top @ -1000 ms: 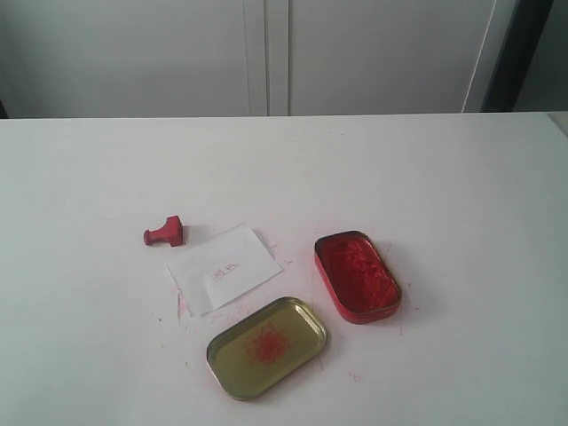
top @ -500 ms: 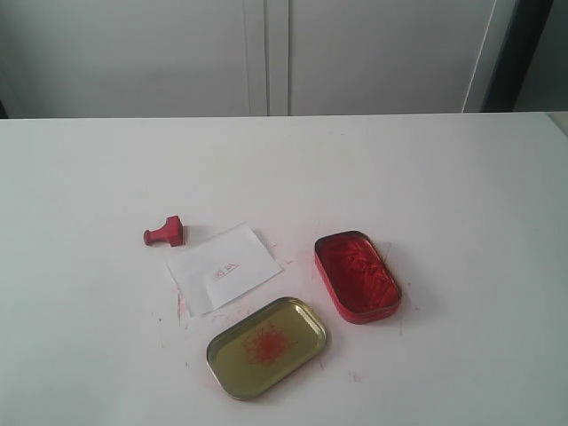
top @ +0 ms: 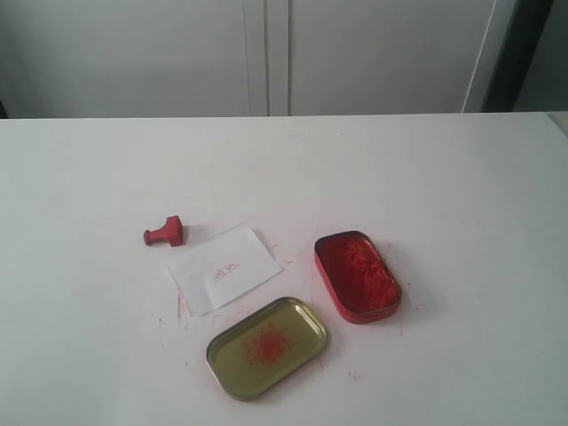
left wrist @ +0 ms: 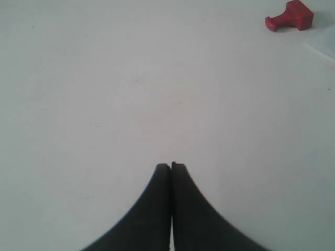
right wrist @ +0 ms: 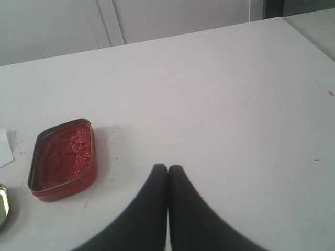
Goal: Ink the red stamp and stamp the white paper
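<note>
The red stamp (top: 165,233) lies on its side on the white table, just left of the white paper (top: 224,267), which carries a small red imprint. In the left wrist view the red stamp (left wrist: 289,16) shows far from my left gripper (left wrist: 171,166), whose black fingers are pressed together with nothing between them. My right gripper (right wrist: 168,168) is shut too and empty, a short way from the open red tin of ink (right wrist: 64,158). Neither gripper appears in the exterior view.
The red ink tin (top: 356,275) sits right of the paper. A gold-coloured lid (top: 266,346) smeared with red lies in front of the paper. Red smudges dot the tabletop around them. The table's far edge (top: 284,116) meets grey cabinet doors.
</note>
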